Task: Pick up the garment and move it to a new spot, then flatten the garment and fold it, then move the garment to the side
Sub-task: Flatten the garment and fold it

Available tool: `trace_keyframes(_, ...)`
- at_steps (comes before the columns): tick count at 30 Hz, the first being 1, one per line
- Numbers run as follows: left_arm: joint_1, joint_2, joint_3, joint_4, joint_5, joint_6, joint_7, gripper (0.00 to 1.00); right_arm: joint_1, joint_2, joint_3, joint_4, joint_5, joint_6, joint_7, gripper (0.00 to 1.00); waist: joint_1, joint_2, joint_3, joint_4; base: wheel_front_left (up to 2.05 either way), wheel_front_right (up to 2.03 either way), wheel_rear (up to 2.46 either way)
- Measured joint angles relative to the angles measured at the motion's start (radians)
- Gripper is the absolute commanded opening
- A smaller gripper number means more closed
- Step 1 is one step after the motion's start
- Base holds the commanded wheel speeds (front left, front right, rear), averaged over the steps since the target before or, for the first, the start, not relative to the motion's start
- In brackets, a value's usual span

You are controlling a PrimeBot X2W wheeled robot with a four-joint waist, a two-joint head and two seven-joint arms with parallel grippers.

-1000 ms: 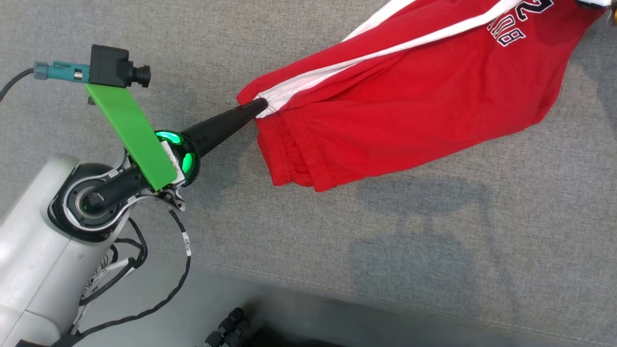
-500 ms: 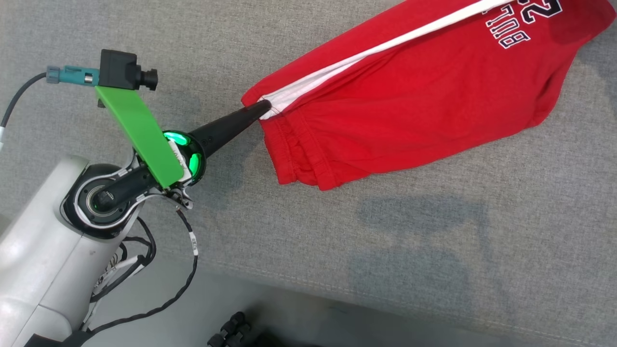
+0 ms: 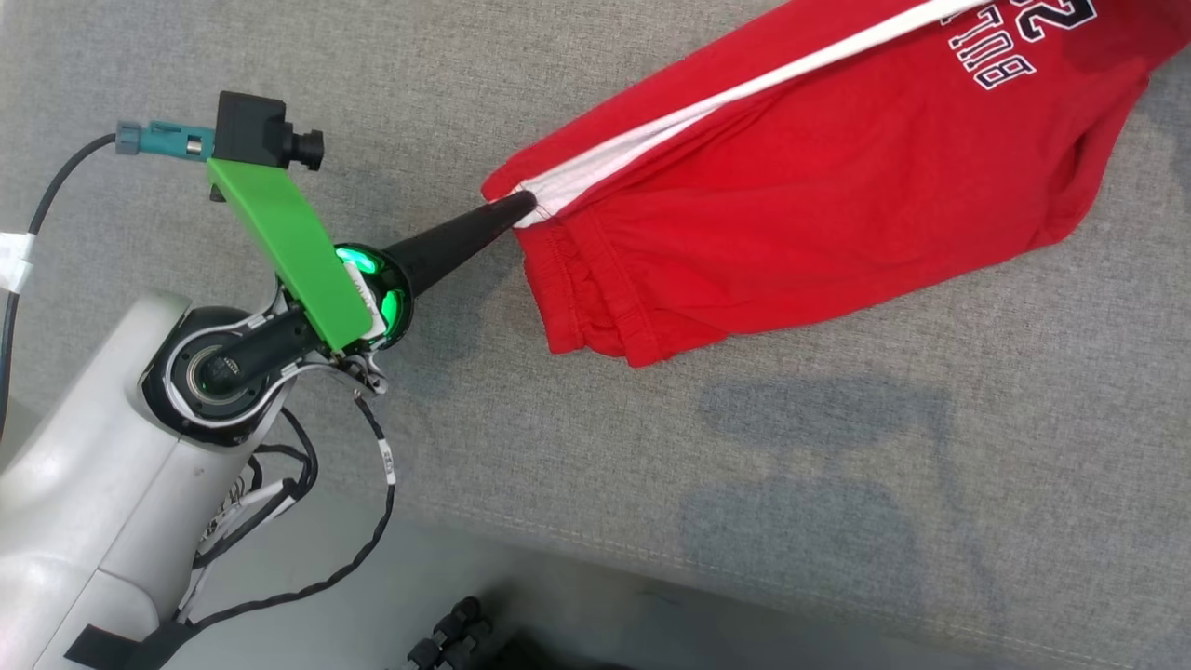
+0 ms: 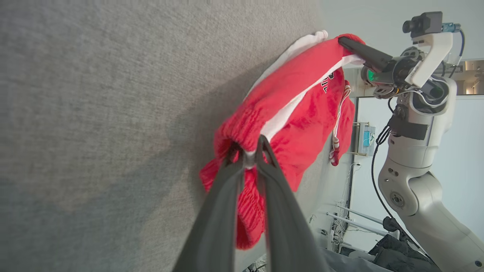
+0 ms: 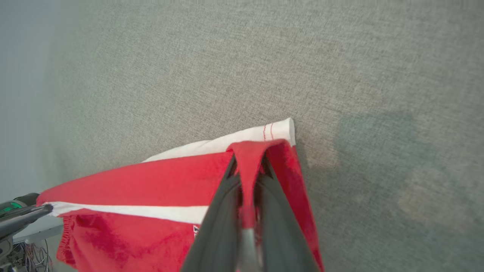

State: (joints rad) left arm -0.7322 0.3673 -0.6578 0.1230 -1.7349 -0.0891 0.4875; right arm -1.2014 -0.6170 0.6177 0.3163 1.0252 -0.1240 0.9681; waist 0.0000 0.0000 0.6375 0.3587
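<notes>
The garment [image 3: 791,205] is a pair of red shorts with a white side stripe and dark lettering, stretched across the grey surface. My left gripper [image 3: 519,205] is starting to open on the waistband corner at the white stripe; in its wrist view the left gripper [image 4: 249,153] pinches the bunched cloth. My right gripper [image 5: 247,158] is starting to open on a red fold at the garment's [image 5: 151,181] other end. From the left wrist view, the right gripper [image 4: 342,39] holds the far end of the garment [image 4: 298,113] raised off the surface.
The grey fabric surface [image 3: 651,465] stretches wide below and left of the garment. Its front edge [image 3: 577,554] runs along the bottom, with floor and dark gear [image 3: 447,637] beyond. The right arm's pale body [image 4: 412,151] stands past the garment's far end.
My left gripper and the garment's waistband end have shifted a little to the right in the head view. Both grips on the cloth are starting to open.
</notes>
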Motion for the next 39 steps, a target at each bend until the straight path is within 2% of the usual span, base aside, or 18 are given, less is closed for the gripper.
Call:
trace_keyframes(1,-0.003,-0.002,0.0,0.005,0.0,0.0,0.0,0.56,-0.003,0.004,0.0,0.002,-0.007,0.0,-0.007,1.0,0.0,0.0,0.001,0.001,0.0,0.0,0.0)
trace_keyframes(2,-0.005,-0.003,0.0,0.01,0.001,0.0,0.0,1.0,-0.005,0.008,0.0,0.003,-0.012,0.0,-0.014,1.0,0.0,0.0,0.001,0.002,0.0,0.0,0.0)
trace_keyframes(8,-0.006,-0.027,-0.015,0.054,0.006,-0.008,-0.006,1.0,0.004,0.024,0.001,0.031,-0.042,0.0,-0.089,1.0,0.0,0.0,-0.016,0.003,0.0,0.0,0.0)
trace_keyframes(12,-0.006,-0.028,-0.011,0.081,0.018,-0.009,-0.029,1.0,0.025,0.034,-0.017,0.034,-0.058,0.002,-0.182,1.0,0.0,0.0001,-0.035,0.0,0.0,0.0,0.0)
trace_keyframes(15,-0.005,-0.023,-0.001,0.095,0.033,-0.011,-0.057,1.0,0.061,0.044,-0.039,0.035,-0.054,0.02,-0.243,1.0,0.0,0.0,-0.054,-0.007,0.0,0.0,0.0)
trace_keyframes(17,-0.002,-0.018,0.015,0.096,0.056,-0.018,-0.084,1.0,0.093,0.044,-0.047,0.032,-0.049,0.048,-0.29,1.0,0.0,0.0,-0.069,-0.011,0.0,0.0,0.0)
trace_keyframes(20,0.0,0.014,0.021,0.095,0.159,-0.024,-0.16,1.0,0.142,0.038,-0.055,0.01,-0.061,0.096,-0.393,1.0,0.0,0.0,-0.095,-0.019,0.0,0.0,0.0)
trace_keyframes(22,0.006,0.043,0.027,0.095,0.245,-0.027,-0.226,1.0,0.174,0.03,-0.069,-0.01,-0.086,0.115,-0.486,1.0,0.0,0.0,-0.114,-0.025,0.0,0.0,0.0)
trace_keyframes(23,0.011,0.059,0.025,0.095,0.298,-0.027,-0.261,1.0,0.193,0.016,-0.067,-0.026,-0.116,0.137,-0.528,1.0,-0.0001,0.0,-0.125,-0.028,0.0,0.0,0.0)
trace_keyframes(26,0.037,0.097,0.014,0.097,0.433,-0.03,-0.358,1.0,0.263,-0.012,-0.07,-0.049,-0.187,0.15,-0.667,1.0,-0.0001,0.0,-0.159,-0.037,0.0,0.0,0.0)
trace_keyframes(30,0.104,0.124,0.001,0.103,0.558,-0.03,-0.481,1.0,0.372,-0.036,-0.066,-0.063,-0.28,0.138,-0.826,1.0,-0.0001,0.0,-0.209,-0.052,0.0,0.0,0.0)
trace_keyframes(34,0.183,0.12,-0.006,0.106,0.614,-0.023,-0.592,1.0,0.509,-0.026,-0.06,-0.062,-0.297,0.112,-0.94,1.0,-0.0001,0.0001,-0.261,-0.071,0.0,0.0,0.0)
trace_keyframes(39,0.288,0.121,0.0,0.123,0.689,0.047,-0.73,1.0,0.663,0.006,-0.026,-0.048,-0.304,0.093,-1.033,1.0,-0.0001,0.0,-0.328,-0.098,0.0,0.0,0.0)
